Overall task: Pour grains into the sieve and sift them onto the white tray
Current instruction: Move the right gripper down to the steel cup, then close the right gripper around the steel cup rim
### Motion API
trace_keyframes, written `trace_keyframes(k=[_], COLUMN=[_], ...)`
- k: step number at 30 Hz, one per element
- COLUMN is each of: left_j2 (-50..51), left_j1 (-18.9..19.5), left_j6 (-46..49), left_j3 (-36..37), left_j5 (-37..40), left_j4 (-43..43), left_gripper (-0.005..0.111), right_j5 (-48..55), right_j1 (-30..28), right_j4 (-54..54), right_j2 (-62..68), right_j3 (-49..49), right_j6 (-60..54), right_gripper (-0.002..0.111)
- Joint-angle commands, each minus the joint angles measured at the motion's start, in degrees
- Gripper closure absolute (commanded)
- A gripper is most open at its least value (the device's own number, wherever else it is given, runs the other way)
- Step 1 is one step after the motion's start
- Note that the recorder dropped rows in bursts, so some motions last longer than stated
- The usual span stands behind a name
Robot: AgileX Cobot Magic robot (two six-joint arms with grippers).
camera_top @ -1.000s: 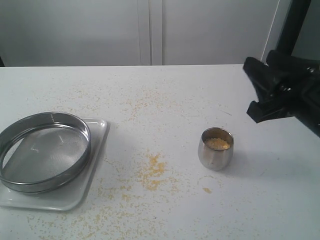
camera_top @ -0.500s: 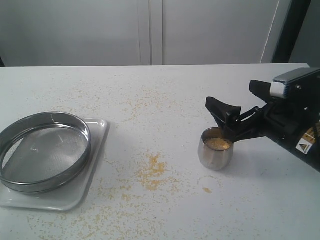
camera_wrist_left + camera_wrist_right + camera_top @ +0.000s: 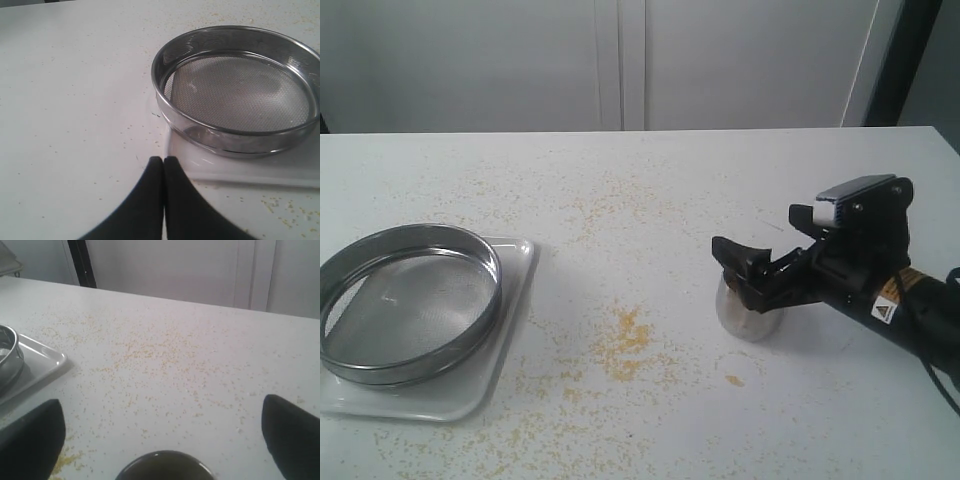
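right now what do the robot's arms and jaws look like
Right arm: matte black housing, pale grey-and-white block on top, yellow label with a warning triangle, a thin black cable trailing off. Its jaws are black, tapering wedges. The left gripper shows only two smooth black curved jaws.

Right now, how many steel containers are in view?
2. The wide round steel sieve sits on the glossy white rectangular tray at left; the small rounded steel cup stands at right, between the fingers of the open right pincer.

white table; on it the white tray, a steel cup, scattered grains
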Motion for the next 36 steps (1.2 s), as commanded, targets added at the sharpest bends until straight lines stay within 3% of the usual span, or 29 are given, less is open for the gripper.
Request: trace_keyframes(k=[1,36], left_j2=[-0.2,-0.2], left_j1=[-0.3,-0.3], left_j6=[0.1,0.1], left_j3=[0.2,0.2], left_j5=[-0.2,-0.2], left_j4=[-0.2,-0.2], left_gripper=[0.106,0.106], right_j5=[-1.7,-2.9], right_j1=[0.6,0.6], right_j4=[-0.1,-0.5], right_j2=[3.7,17.1], right_j3=[-1.1,-5.0], right_j6=[-1.4,-7.1], right_gripper=[0.008,0.008])
